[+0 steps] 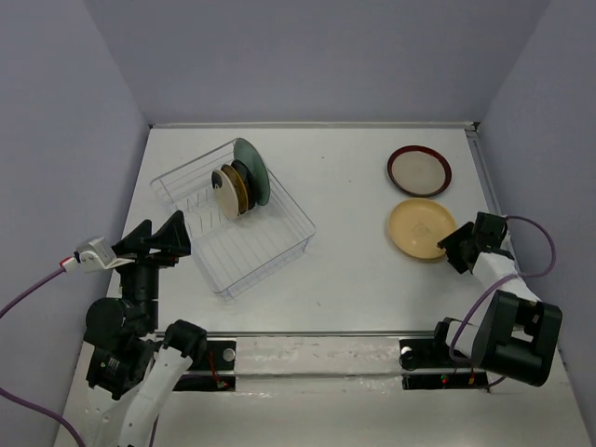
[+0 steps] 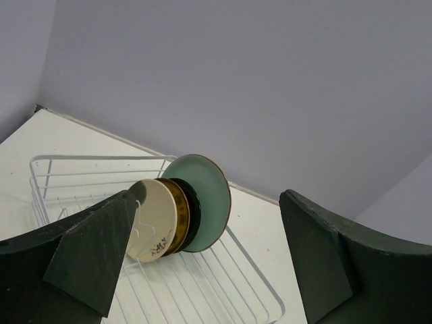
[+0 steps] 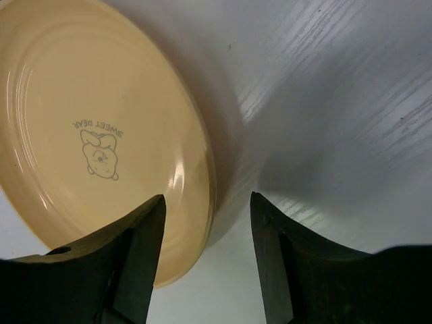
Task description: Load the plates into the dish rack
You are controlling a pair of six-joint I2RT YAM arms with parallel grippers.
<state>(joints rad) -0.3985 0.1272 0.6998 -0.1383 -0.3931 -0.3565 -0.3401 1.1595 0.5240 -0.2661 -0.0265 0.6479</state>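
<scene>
Plates (image 1: 240, 186): four of the six stand on edge in the rack (image 1: 233, 219), which sits at an angle on the left of the counter (image 1: 354, 279). The top view only gives you a tight bunch, but the left wrist cam sorts them out. The cream plate (image 2: 154, 226) is nearest, then the patterned plate (image 2: 178, 202), the black plate (image 2: 192, 219), and the big green plate (image 2: 209, 192) at the back.

The other two lie flat on the right, and only the top cam shows both. The red-rimmed plate (image 1: 419, 170) is farther off, and the plain yellow plate (image 1: 421, 228) is just beside it, nearer.

The left tool (image 1: 160, 226) hangs just off the rack's near-left side, fingers spread wide with nothing in them. The right tool (image 1: 454, 247) is at the yellow plate's right edge. The right wrist cam shows it spread with the rim between the fingers, one over the plate's inside and one over bare counter. Can't tell if either finger touches. That cam also catches a small bear drawing with lettering in the plate's middle.
</scene>
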